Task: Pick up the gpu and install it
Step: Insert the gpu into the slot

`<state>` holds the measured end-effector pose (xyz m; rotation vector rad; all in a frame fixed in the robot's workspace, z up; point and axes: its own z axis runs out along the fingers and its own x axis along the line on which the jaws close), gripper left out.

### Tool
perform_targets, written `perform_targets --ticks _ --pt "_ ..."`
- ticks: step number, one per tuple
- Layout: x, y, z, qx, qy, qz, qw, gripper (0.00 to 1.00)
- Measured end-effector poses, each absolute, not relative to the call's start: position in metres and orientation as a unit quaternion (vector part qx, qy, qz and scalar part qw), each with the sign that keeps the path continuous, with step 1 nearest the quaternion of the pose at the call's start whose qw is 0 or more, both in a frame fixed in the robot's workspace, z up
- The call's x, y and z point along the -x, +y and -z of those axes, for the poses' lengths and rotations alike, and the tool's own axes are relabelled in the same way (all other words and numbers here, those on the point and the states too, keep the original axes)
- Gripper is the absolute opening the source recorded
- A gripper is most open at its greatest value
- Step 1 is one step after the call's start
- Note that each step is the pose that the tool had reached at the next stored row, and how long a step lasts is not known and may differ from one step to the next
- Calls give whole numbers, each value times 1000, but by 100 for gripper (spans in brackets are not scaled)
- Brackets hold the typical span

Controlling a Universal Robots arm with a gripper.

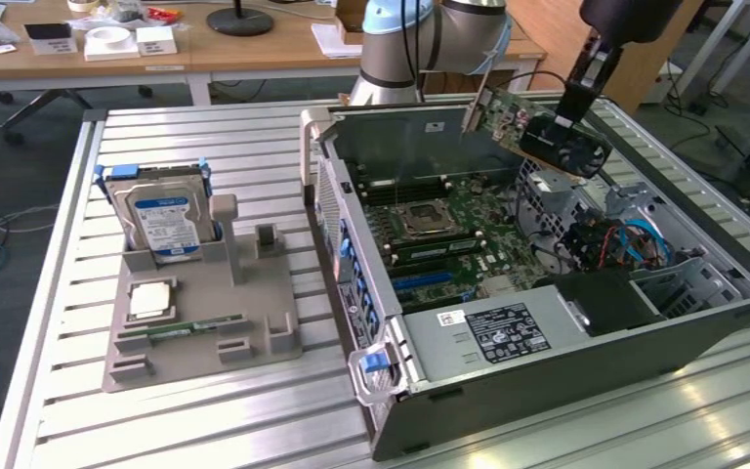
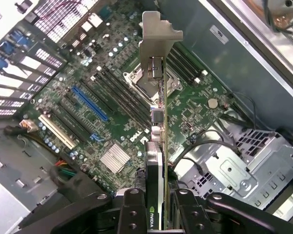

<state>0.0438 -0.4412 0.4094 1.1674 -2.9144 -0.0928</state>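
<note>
Wrist view gives you the jaws first: the gripper [image 2: 157, 207] is part closed, its two black fingers [image 2: 132, 212] pressed on either flat side of the gpu [image 2: 158, 44], which it holds edge-on with the silver end bracket pointing away from the wrist. You see the card hanging clear above the green motherboard [image 2: 112, 112], over the processor socket [image 2: 151, 80], with the long blue slot [image 2: 90, 103] off to one side and apart from it.

From the exterior view, you find the gripper [image 1: 568, 122] and the gpu [image 1: 531, 122] raised and tilted above the far end of the open computer case [image 1: 545, 362], touching nothing inside. The case lies on its side along the slatted metal tabletop's [image 1: 153, 430] edge at the exterior view's right, its motherboard [image 1: 440, 234] facing up. Toward the opposite edge stands a grey holder [image 1: 251, 337] carrying an upright hard drive [image 1: 167, 220] and a green memory stick [image 1: 192, 327] standing on its long edge.
</note>
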Motion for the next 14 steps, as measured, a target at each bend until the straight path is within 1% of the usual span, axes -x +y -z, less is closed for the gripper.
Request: perform_targets --ticks 14 --pt "-44 -441 -409 -432 -902 29 2 27"
